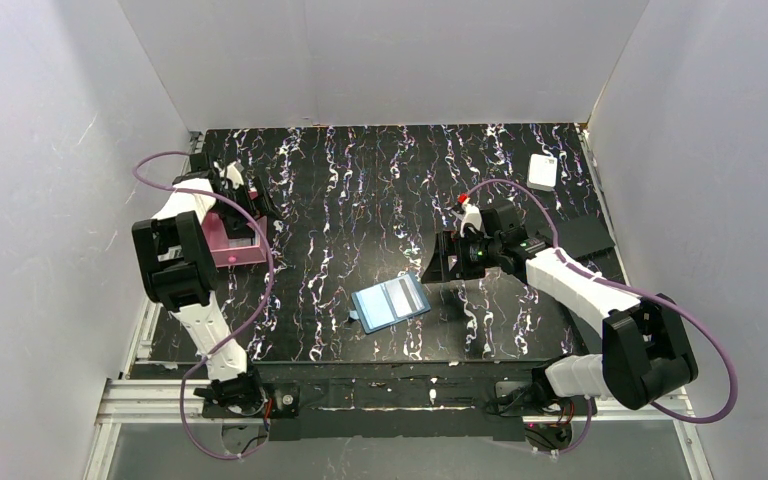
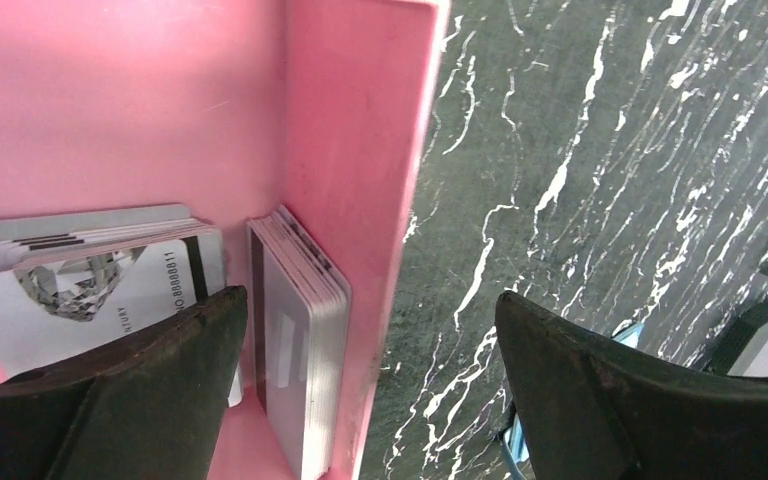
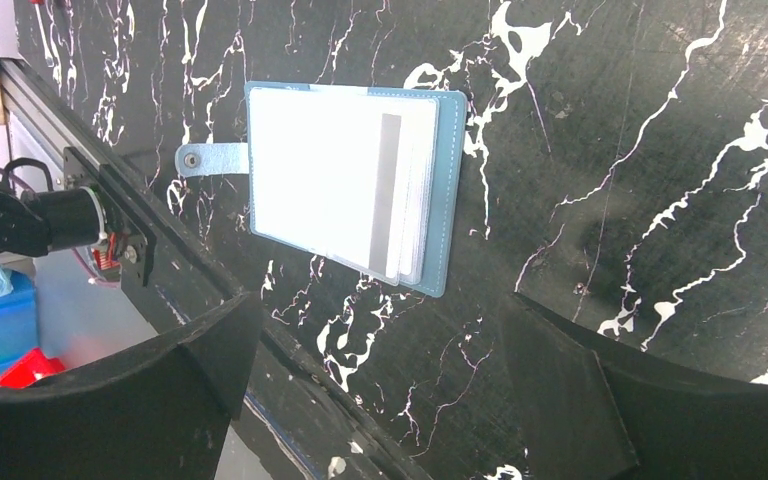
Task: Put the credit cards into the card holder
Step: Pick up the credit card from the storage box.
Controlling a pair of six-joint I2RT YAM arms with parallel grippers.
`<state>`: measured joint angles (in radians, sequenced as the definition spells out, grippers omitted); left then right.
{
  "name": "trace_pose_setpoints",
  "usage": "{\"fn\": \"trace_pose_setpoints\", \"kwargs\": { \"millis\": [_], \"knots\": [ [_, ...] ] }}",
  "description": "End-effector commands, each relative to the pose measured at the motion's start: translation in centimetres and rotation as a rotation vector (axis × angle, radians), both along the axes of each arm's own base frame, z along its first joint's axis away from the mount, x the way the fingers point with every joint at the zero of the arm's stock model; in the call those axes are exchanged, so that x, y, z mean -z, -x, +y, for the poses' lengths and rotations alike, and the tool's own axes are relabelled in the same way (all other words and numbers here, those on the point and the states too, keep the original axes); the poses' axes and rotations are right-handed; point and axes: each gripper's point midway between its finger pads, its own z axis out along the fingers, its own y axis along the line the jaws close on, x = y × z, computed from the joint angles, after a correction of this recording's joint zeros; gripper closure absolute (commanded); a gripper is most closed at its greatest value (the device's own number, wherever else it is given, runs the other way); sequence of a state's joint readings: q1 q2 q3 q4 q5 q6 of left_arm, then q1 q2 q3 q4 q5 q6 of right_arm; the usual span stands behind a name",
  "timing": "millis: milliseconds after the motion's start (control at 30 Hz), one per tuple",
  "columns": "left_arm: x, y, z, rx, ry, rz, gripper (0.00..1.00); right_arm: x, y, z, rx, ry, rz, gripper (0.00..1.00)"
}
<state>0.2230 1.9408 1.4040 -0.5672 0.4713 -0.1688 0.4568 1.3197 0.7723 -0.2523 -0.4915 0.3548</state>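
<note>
The left end effector (image 2: 368, 320), fingers apart, hung over the pink tray's (image 2: 350, 150) wall beside the credit cards (image 2: 300, 370) stacked inside. The right end effector (image 3: 380, 310), likewise apart and empty, hovered above the open teal card holder (image 3: 446, 190) on the marbled tabletop (image 1: 360, 200).

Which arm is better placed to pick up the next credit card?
Left. The left gripper, open, hovers at the pink tray holding the credit cards; the right gripper, also open, is over the card holder mid-table.
</note>
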Motion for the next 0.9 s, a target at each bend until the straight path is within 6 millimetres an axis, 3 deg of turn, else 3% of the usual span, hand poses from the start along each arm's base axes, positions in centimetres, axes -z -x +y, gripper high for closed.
{"fn": "trace_pose_setpoints", "kwargs": {
  "millis": [0, 467, 867],
  "knots": [
    [-2.6, -0.7, -0.7, 0.02, 0.044, -0.075, 0.1, -2.0, -1.1, 0.7, 0.006, -0.036, -0.065, 0.04],
    [-4.6, 0.2, -1.0, 0.02, 0.038, -0.122, 0.32, -1.8, -1.0, 0.9, 0.005, -0.036, -0.054, 0.05],
    [-4.8, 0.5, -0.8, 0.016, 0.023, -0.116, 0.54, -1.6, -0.9, 1.2, 0.0, -0.034, -0.046, 0.05]
  ]
}}
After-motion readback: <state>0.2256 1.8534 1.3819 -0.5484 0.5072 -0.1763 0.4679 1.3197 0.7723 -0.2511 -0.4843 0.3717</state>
